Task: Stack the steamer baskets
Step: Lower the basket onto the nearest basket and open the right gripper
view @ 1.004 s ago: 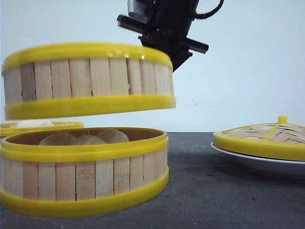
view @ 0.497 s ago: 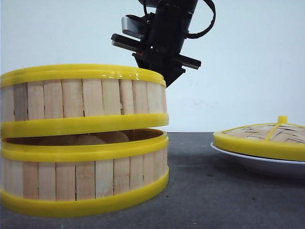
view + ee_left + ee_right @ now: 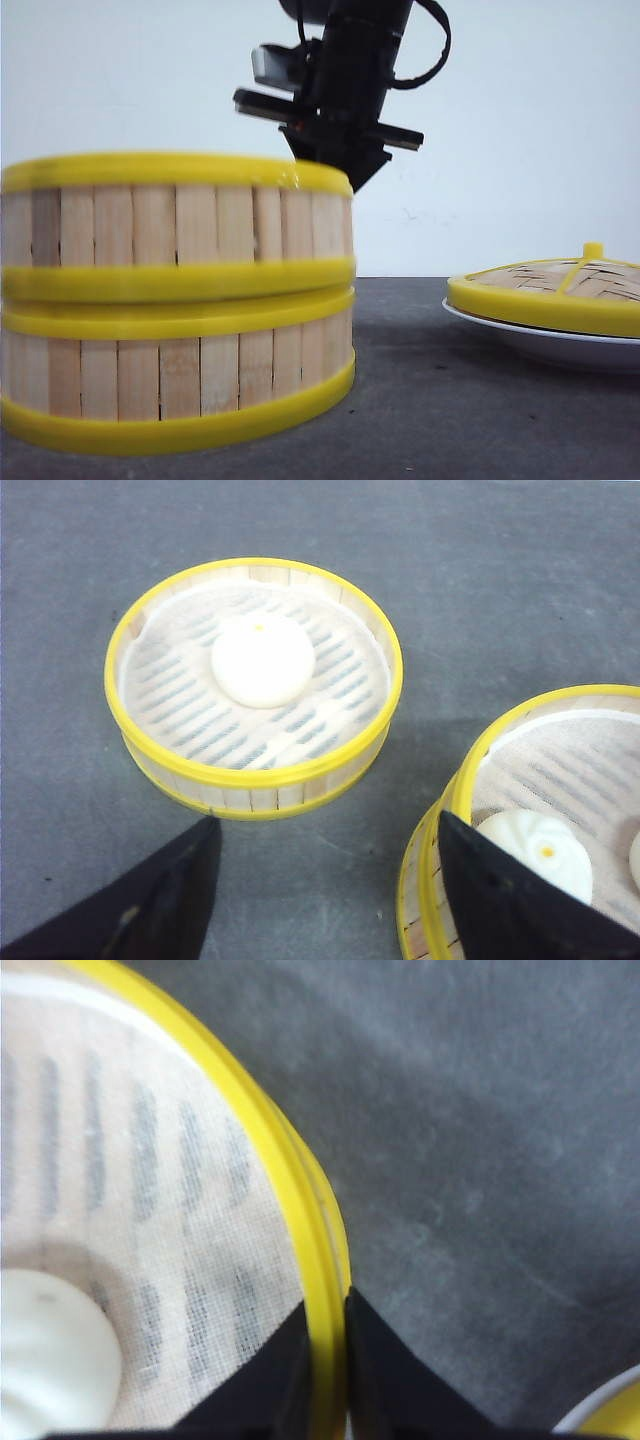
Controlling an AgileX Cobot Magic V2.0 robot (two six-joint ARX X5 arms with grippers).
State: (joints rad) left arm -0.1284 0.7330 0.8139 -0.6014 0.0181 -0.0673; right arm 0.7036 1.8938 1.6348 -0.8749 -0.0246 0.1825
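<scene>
In the front view, one steamer basket [image 3: 175,225] sits on top of another steamer basket [image 3: 175,375] at the left, their yellow rims touching. My right gripper [image 3: 330,165] comes down from above at the upper basket's far right edge. In the right wrist view it [image 3: 327,1310] is shut on that basket's yellow rim [image 3: 300,1210], one finger inside and one outside. A bun [image 3: 45,1360] lies on the cloth inside. My left gripper [image 3: 327,820] is open over bare table, between a third steamer basket [image 3: 255,777] holding one bun [image 3: 262,660] and the stack [image 3: 470,770].
A flat woven lid [image 3: 560,285] with a yellow rim and handle rests on a white plate [image 3: 520,345] at the right of the dark grey table [image 3: 420,400]. The third basket is hidden behind the stack in the front view.
The upper basket, held by my right gripper, has come down from a clear gap above the lower basket until it rests on it. The buns in the lower basket are now covered.
</scene>
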